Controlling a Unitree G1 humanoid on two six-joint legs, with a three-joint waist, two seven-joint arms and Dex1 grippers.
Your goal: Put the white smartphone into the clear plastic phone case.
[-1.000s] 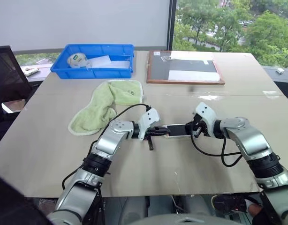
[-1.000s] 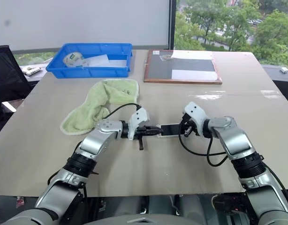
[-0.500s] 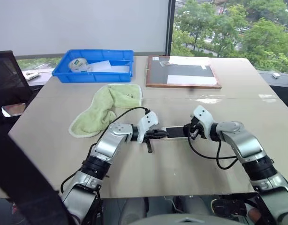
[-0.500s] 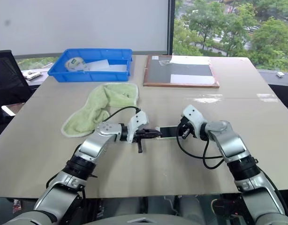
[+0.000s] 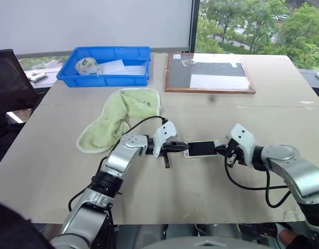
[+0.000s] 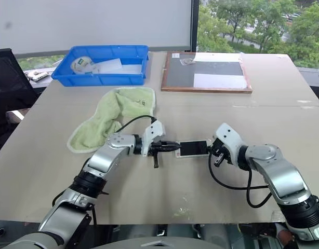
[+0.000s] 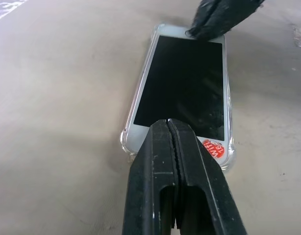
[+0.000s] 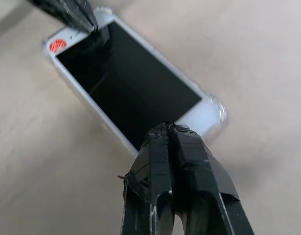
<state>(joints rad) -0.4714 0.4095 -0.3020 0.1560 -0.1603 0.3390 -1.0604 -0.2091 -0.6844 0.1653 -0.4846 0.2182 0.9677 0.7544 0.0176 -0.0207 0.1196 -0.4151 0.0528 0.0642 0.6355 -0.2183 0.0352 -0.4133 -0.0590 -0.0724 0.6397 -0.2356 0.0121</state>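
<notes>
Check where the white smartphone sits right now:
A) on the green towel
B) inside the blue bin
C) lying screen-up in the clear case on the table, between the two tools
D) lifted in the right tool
C: the white smartphone lies flat, screen up, with the clear plastic phone case rimming its corners, on the table between the shut left tool and the shut right tool.

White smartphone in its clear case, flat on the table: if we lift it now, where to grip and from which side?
Probably across the two long edges of the white smartphone, mid-length, coming straight down. It lies flat, screen up, seated in the clear plastic phone case, so only the thin rim offers purchase. Both ends are taken: the shut left gripper and right gripper sit there, leaving the long sides free.
</notes>
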